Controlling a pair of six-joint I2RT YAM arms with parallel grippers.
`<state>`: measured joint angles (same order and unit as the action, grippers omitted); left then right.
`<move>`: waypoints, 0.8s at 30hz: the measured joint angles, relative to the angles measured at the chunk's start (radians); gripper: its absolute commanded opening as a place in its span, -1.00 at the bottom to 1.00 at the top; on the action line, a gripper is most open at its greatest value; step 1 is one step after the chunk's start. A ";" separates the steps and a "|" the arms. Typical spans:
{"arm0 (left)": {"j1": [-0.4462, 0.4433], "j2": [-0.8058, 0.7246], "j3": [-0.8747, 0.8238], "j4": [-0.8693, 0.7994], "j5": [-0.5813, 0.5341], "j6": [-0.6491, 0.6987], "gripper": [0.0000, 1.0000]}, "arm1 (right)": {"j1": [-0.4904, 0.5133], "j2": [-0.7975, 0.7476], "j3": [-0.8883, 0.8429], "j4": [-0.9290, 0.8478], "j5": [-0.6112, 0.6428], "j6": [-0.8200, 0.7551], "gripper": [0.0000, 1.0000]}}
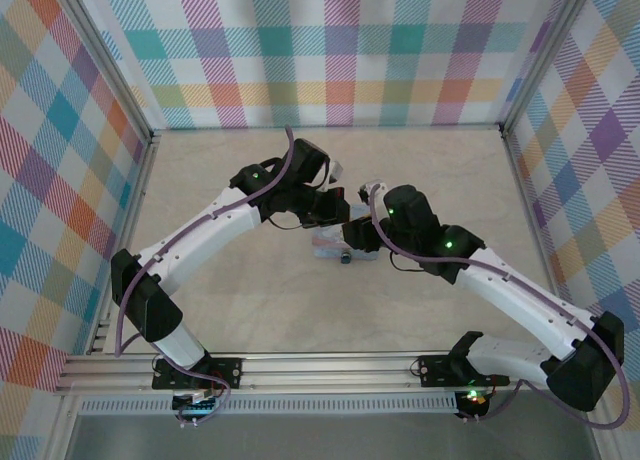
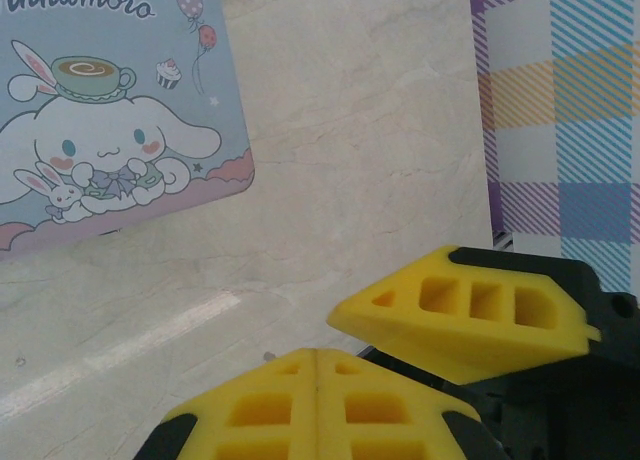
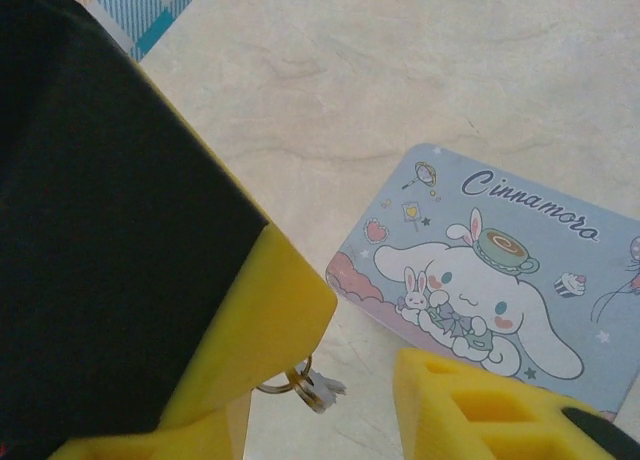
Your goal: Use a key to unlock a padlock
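Lettering reading "Cinnamoro" runs over a cartoon long-eared figure on the pale blue tin (image 3: 500,250), padlock (image 1: 345,257) at its near edge, left claw (image 2: 330,337) closed on the key, right claw (image 3: 365,340) half open, key ring (image 3: 292,381) at one finger

The left arm (image 1: 205,228) and right arm (image 1: 528,302) had white tubular links joined by bulky black joints (image 1: 145,300), each dotted with small green lights (image 1: 258,176). A purple cable (image 1: 124,315) ran along each arm. The fingers (image 2: 465,315) were yellow wedges with rectangular recesses on black mounts.
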<state>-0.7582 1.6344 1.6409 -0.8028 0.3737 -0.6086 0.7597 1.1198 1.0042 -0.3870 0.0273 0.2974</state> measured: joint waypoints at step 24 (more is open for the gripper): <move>0.000 0.009 0.000 0.005 -0.024 -0.005 -1.00 | 0.021 0.034 0.018 0.003 0.016 -0.029 -0.78</move>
<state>-0.7578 1.6432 1.6409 -0.7975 0.3492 -0.6132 0.7811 1.1542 1.0218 -0.3843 0.0437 0.2684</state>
